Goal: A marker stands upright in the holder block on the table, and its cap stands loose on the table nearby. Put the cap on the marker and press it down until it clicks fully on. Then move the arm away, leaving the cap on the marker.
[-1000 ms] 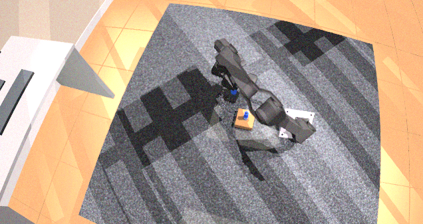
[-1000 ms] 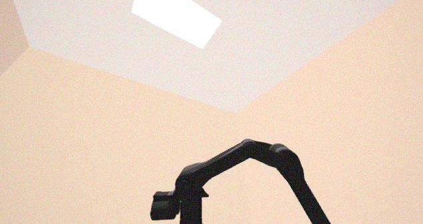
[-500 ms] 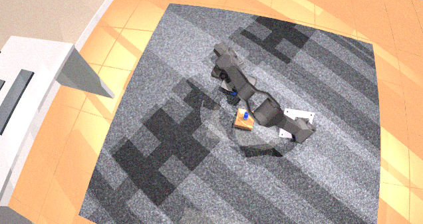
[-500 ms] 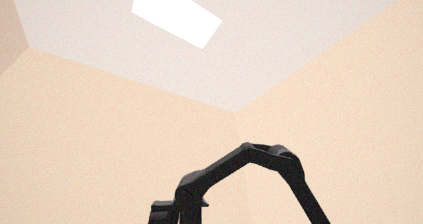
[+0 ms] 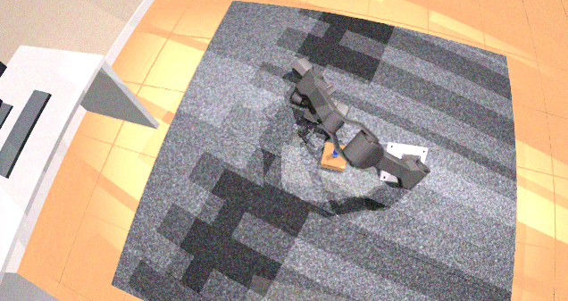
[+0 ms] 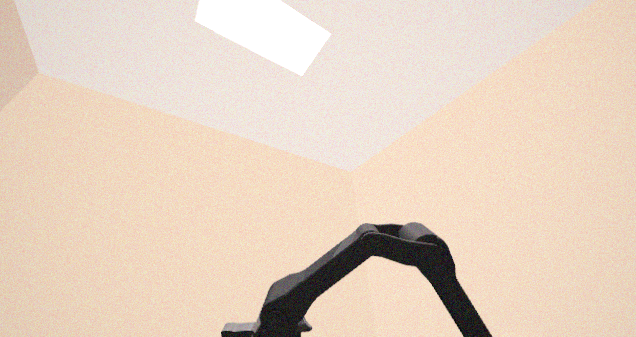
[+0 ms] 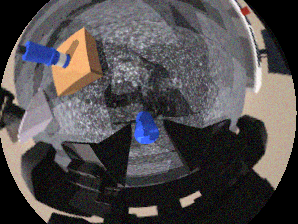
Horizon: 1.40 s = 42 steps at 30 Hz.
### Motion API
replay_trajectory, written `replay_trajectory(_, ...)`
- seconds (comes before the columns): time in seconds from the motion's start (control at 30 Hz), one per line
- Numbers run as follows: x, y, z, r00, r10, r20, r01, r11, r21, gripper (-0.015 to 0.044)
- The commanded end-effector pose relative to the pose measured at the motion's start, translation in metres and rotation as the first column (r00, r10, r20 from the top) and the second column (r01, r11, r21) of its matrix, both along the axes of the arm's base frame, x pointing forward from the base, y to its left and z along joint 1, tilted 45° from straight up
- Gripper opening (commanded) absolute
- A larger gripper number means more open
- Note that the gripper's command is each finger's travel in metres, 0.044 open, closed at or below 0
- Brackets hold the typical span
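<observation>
The blue cap (image 7: pixel 146 128) stands on the table between the fingertips in the wrist view, with a narrow gap to each side. My gripper (image 7: pixel 147 124) is open around it and holds nothing. In the top view the arm hides the cap. The orange holder block (image 5: pixel 332 163) (image 7: pixel 81 77) is at the upper left in the wrist view. The blue marker (image 5: pixel 335 154) (image 7: pixel 42 54) stands upright in it, its exposed end blue, with a white band near the block. The exterior view shows only the upper arm, not the fingers.
The arm (image 5: pixel 363 150) (image 6: pixel 340 259) reaches over beside the holder block. Its white base plate (image 5: pixel 414 150) lies to the right of the block in the top view. A white desk (image 5: pixel 58 71) stands at the far left, off the grey patterned surface.
</observation>
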State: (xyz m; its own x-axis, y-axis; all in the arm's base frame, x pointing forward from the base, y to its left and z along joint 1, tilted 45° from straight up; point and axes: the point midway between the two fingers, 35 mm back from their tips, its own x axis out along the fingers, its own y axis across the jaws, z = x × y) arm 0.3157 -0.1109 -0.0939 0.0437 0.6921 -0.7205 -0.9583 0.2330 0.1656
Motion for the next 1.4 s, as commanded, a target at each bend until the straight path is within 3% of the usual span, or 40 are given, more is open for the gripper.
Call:
replay_trajectory(0.0,-0.002,0.007,-0.005,1.0,-0.002,-0.008,0.002,1.0,0.008,0.0244)
replay_trajectory(0.1,-0.002,0.008,-0.006,1.0,-0.002,-0.008,0.002,1.0,0.008,0.0244)
replay_trajectory(0.2,-0.003,0.008,-0.006,1.0,-0.002,-0.008,0.002,1.0,0.008,0.0165)
replay_trajectory(0.57,-0.002,0.008,-0.006,1.0,-0.002,-0.008,0.002,1.0,0.008,0.0092)
replay_trajectory(0.7,-0.002,0.003,-0.001,1.0,-0.002,-0.008,0.002,1.0,0.007,0.0)
replay_trajectory(1.37,-0.004,-0.035,0.037,1.0,-0.002,-0.009,0.002,1.0,0.005,0.0)
